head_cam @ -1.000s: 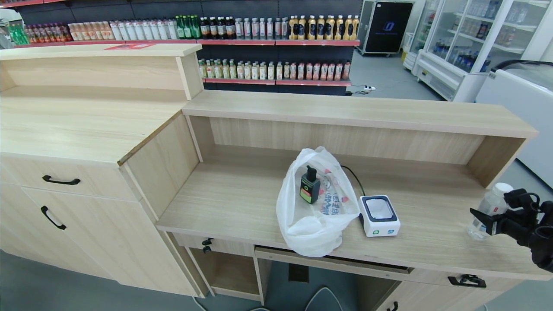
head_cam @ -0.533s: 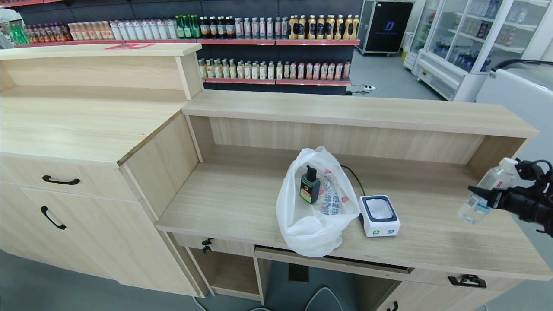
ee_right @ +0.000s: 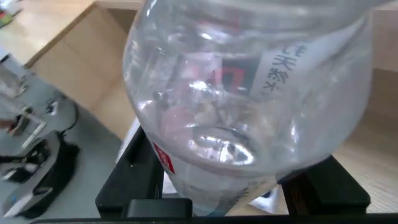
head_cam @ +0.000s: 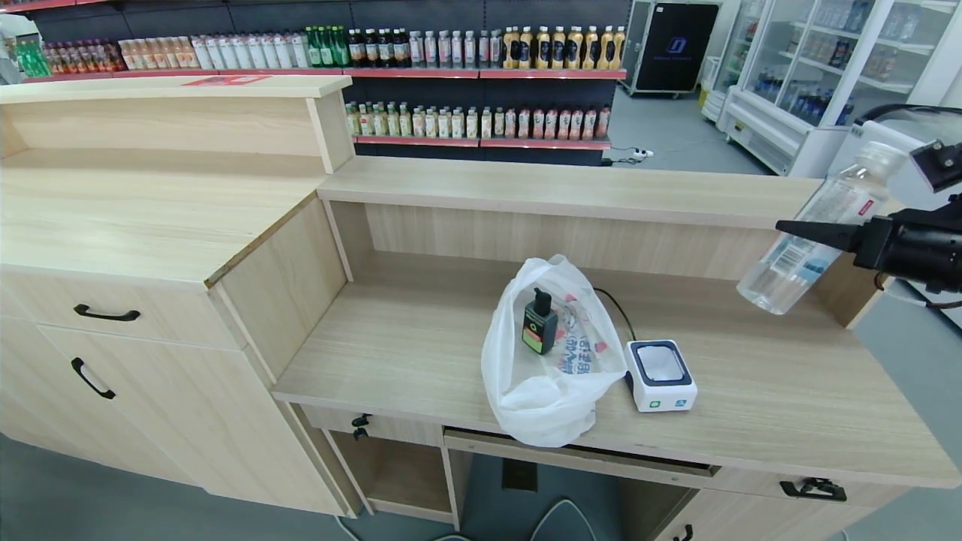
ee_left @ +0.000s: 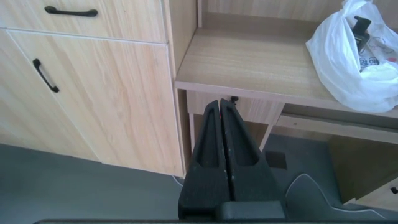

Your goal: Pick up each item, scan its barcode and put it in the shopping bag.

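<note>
Noting that the right gripper (head_cam: 821,234), clamped on the bottle (head_cam: 785,274), has carried it up off the counter (head_cam: 789,409), tilted, we judge pickup done; scanner (head_cam: 660,373) lies below and left of the gripper.

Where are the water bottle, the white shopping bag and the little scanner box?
water bottle (head_cam: 789,261): head view, on its label.
shopping bag (head_cam: 530,398): head view, on its white front.
scanner (head_cam: 659,364): head view, on its top window.
</note>
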Tool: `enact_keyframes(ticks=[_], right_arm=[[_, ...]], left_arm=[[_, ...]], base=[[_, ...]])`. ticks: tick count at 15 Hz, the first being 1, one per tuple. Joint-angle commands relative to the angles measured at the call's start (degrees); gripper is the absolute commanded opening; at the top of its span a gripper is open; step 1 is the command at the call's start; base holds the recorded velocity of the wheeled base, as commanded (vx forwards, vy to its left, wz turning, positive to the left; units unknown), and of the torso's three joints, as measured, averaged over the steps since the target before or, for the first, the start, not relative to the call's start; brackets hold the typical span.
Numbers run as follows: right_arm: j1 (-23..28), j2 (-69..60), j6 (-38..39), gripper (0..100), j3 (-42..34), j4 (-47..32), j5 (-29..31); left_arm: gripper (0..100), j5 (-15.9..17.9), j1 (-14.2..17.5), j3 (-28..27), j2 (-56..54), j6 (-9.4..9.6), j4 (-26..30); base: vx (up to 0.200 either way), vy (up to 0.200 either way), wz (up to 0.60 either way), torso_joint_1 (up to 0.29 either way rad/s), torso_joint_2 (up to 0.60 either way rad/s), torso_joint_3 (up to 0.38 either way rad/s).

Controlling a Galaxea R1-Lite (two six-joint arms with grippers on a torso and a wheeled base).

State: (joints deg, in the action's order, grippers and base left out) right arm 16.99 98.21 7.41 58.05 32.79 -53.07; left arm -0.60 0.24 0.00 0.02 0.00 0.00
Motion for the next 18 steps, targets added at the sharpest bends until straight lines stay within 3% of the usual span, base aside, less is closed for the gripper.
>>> enact_keyframes(ticks=[1,5,7,12,18], right_arm=[[-5.8,-9.3,0.2,0,-5.1,-0.4,-1.9],[-12.8,-15.6,5.3,0,-6.3,-4.6,-1.9],[-16.3,-19.5,9.4,0,-2.9,-11.3,-1.9],[-23.4,-25.2,9.4,0,3.1,-30.5,-1.3],[-34.5,-28.5,9.8,0,2.1,-34.1,7.9]], left_arm=[[0,0.0,0.0,0.0,0.0,0.00,0.0],[0,0.0,0.0,0.0,0.0,0.00,0.0],[0,0.0,0.0,0.0,0.0,0.00,0.0],[0,0.0,0.0,0.0,0.0,0.00,0.0],[0,0.0,0.0,0.0,0.0,0.00,0.0]], base=[[0.000,0.000,0.00,0.000,0.00,0.000],[0.000,0.000,0.00,0.000,0.00,0.000],[0.000,0.000,0.00,0.000,0.00,0.000],[0.000,0.000,0.00,0.000,0.00,0.000],[0.000,0.000,0.00,0.000,0.00,0.000]])
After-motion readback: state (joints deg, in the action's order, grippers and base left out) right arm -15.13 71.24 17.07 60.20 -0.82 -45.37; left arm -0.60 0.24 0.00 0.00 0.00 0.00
